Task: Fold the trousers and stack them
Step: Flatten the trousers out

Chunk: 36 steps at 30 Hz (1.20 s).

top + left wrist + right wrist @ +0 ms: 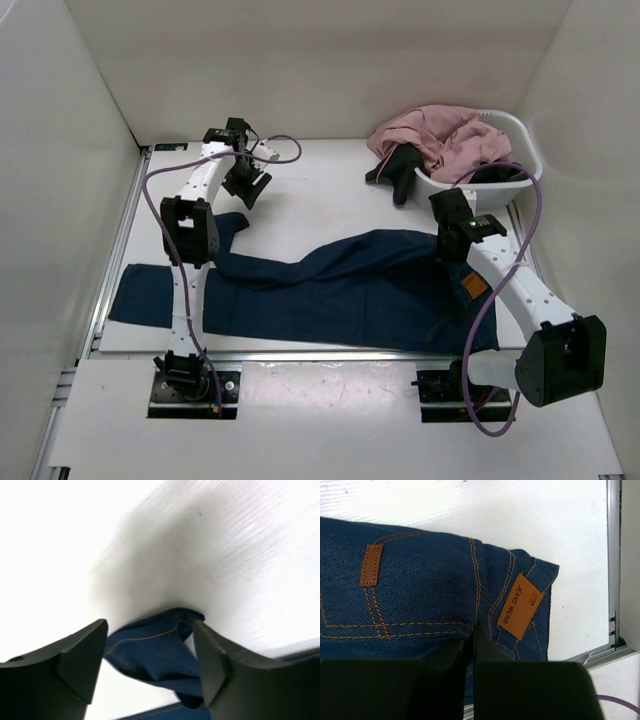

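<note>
- Left gripper (pixel 150 628): fingers spread wide, gripping nothing, above a crumpled hem of the trousers (pixel 145 655).
- Right gripper (pixel 472 642): fingers pressed together at the waistband; any grasp unclear.
- Stiff navy denim, orange stitching, rectangular tan patch (pixel 520 606).

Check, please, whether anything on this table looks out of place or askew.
Yes. The jeans lie crooked and rumpled across the table, with one leg end bunched below the open left gripper. At the far right, a black garment hangs over the rim of the white basket, beside a heaped pink garment.
</note>
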### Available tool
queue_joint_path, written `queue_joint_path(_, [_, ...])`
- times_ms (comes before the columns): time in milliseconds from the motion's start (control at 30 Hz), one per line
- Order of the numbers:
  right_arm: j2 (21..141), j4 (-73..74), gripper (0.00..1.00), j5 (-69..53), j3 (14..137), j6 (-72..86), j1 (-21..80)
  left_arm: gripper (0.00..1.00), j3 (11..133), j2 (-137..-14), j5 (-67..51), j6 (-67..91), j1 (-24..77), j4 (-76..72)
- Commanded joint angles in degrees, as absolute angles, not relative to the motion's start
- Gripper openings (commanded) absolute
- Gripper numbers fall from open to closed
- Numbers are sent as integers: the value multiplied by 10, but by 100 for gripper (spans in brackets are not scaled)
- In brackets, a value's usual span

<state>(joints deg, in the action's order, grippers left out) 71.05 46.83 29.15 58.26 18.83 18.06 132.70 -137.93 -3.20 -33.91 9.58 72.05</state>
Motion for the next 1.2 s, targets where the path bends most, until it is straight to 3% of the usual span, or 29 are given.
queue_joint_path(0, [726,446,0,294,592,178,178,81,1341,-1308,-56,-276,88,664])
queue_joint_path(100, [726,446,0,288,586,178,178,98,1111,-1170,-10,-278,55,535])
queue_joint_path(167, [731,440,0,282,581,183,178,100,1028,-1144,25,-309,43,473])
queue_joint_path(400, [743,451,0,276,586,183,178,100,1097,-1288,51,-291,25,578])
queue_joint_path(533, [743,451,0,281,586,183,178,100,1135,-1310,66,-261,-3,563])
queue_joint_path(667, [737,456,0,281,581,194,183,100,1154,-1279,-10,-211,-40,535])
queue_joint_path(833, [726,461,0,287,569,200,183,92,1099,-1285,-16,-226,-46,522])
queue_joint_path(1000, [726,467,0,294,569,200,183,80,1092,-1324,-78,-245,-46,612])
queue_joint_path(1100, [726,467,0,305,574,200,183,70,1071,-1325,-129,-251,-46,633])
queue_joint_path(1167, [726,461,0,305,574,194,183,58,1058,-1319,-207,-263,-51,633])
